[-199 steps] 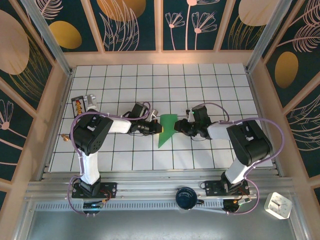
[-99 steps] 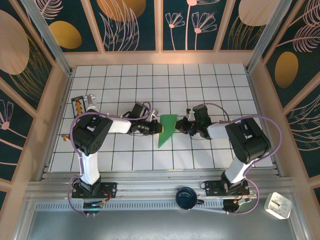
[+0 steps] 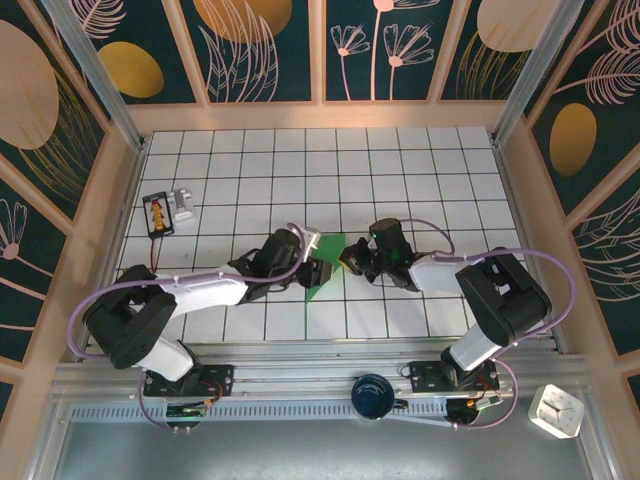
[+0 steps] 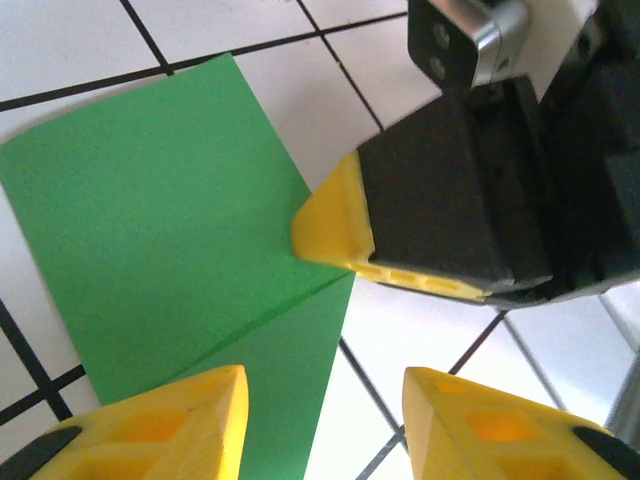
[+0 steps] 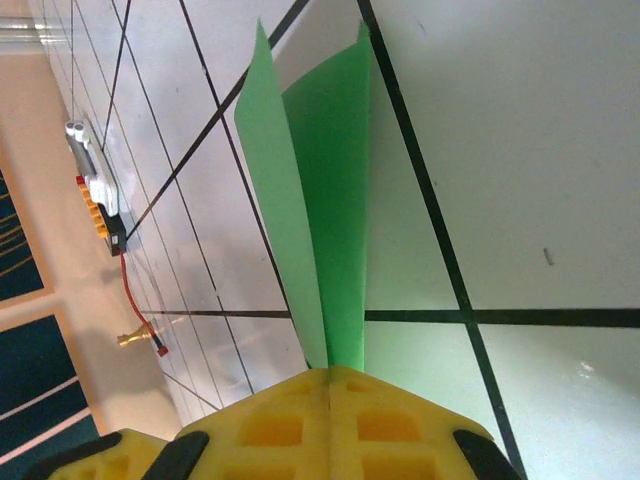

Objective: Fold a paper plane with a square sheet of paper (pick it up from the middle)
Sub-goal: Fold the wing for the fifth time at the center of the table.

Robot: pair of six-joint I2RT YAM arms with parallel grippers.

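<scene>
Folded green sheet [image 5: 330, 200] is pinched by the right gripper [image 5: 330, 385], its long axis running straight away from it. The left gripper [image 4: 325, 420] is held spread at the opposite edge.

Green sheet [image 3: 330, 250]: thin plain paper, folded, sits mid-worktop [image 3: 400, 180]. From above it's long & narrow, wide end toward far side, tapering to a point at near end. Left wrist view [image 4: 170, 250]: flat matte green w/ a diagonal crease, one flap overlapping. Right wrist view [image 5: 320, 200]: two layers splay in a narrow V, pinched together at one end betw. right fingers [image 5: 270, 430].
</scene>
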